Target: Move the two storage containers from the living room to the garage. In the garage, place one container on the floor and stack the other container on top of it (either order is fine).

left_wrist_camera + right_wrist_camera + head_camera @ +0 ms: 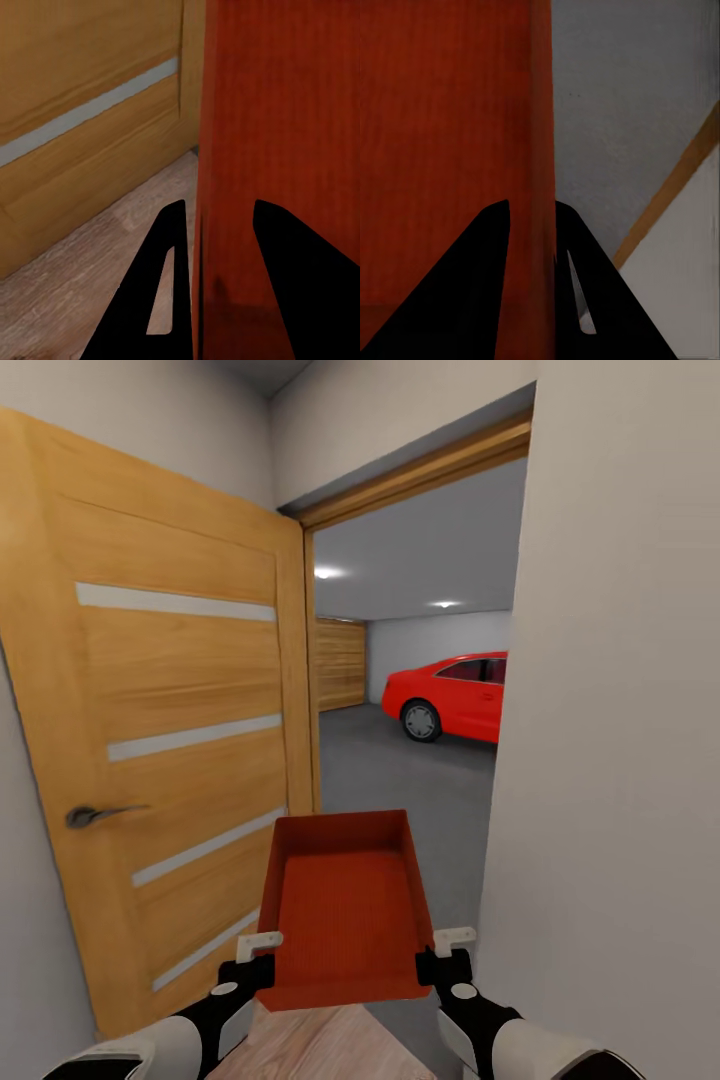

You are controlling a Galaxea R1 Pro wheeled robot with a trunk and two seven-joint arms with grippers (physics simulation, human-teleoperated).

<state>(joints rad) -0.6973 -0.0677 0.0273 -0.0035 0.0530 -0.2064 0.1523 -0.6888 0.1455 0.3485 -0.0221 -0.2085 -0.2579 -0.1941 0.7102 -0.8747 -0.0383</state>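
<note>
Container [345,900], orange-red and open-topped, hangs between the two arms in front of the robot, its near end low in the head view and its far end pointing through the doorway [415,610]. Its inside is bare, with a fine ribbed floor.

Left gripper [258,952] clamps the bin's left wall near the near corner. In the left wrist view the left gripper [214,247] has one dark finger on each face of that red wall, closed down onto it. Right gripper [448,950] does the same on the right wall; in the right wrist view the right gripper [531,244] shows its fingers pressed against either side of the wall's edge.

To the left stands an open wooden door [170,740] with pale horizontal strips and a metal handle [98,815]. Light wood planks [330,1045] show under the bin's near end and, in the left wrist view, run along the door's foot. A plain pale wall [620,740] fills the right side.

Beyond the doorway lies the garage, with a dark grey floor [400,770], pale walls, two ceiling lights and a wooden panel at the back. A red car [450,695] sits on that floor, partly cut off by the right wall. The bin's far end overlaps the grey floor in the head view; the right wrist view shows grey floor beside the bin's wall, with a strip of wooden frame [671,187] crossing it.
</note>
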